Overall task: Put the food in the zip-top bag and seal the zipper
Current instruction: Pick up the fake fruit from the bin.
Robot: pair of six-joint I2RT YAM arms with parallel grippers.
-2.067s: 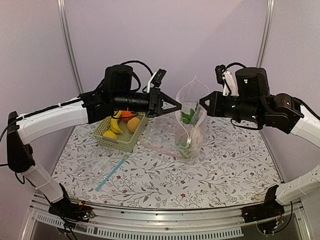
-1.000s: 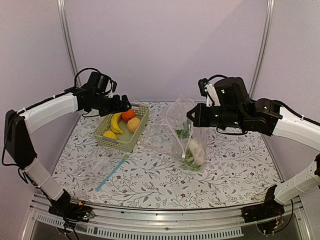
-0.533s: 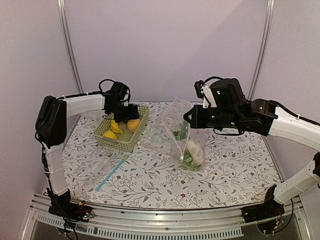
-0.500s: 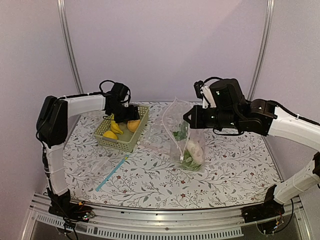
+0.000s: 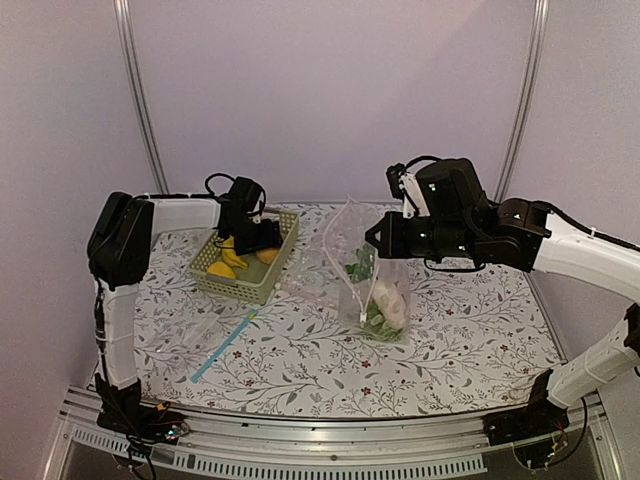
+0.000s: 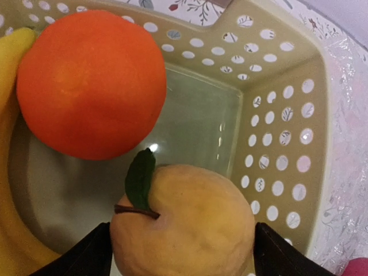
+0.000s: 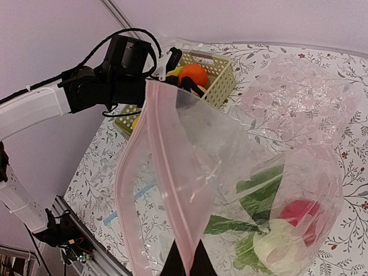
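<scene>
1. Two claws are at work. The left gripper (image 6: 183,256) stands wide, one dark finger (image 6: 86,256) on each side of the peach (image 6: 184,221). Whether the fingers press on the peach cannot be told.
2. Only the left wrist view gives this close look. The peach sits low in a corner of the pale green basket (image 6: 276,115), leaf up, with the orange (image 6: 92,83) just beside it and the banana (image 6: 11,172) along the far side.
3. In the top view the left gripper (image 5: 255,232) is only a dark shape dipped into the basket (image 5: 235,285), hiding the orange but not all of the peach.
4. The right gripper (image 7: 185,264) is closed, pinching the pink zipper (image 7: 164,172) of the zip-top bag (image 7: 241,149) between its fingers.
5. The right wrist view looks down the gaping mouth. Greens (image 7: 261,192), a red apple (image 7: 302,213) and a white radish (image 7: 279,244) lie at the bottom.
6. The top view alone shows the zip-top bag (image 5: 370,270) hanging upright from the right gripper (image 5: 375,238). Its bottom is on the flowered table (image 5: 470,340), well apart from the basket.
7. A flat clear bag with a blue strip (image 5: 222,345) lies in front of the basket.
</scene>
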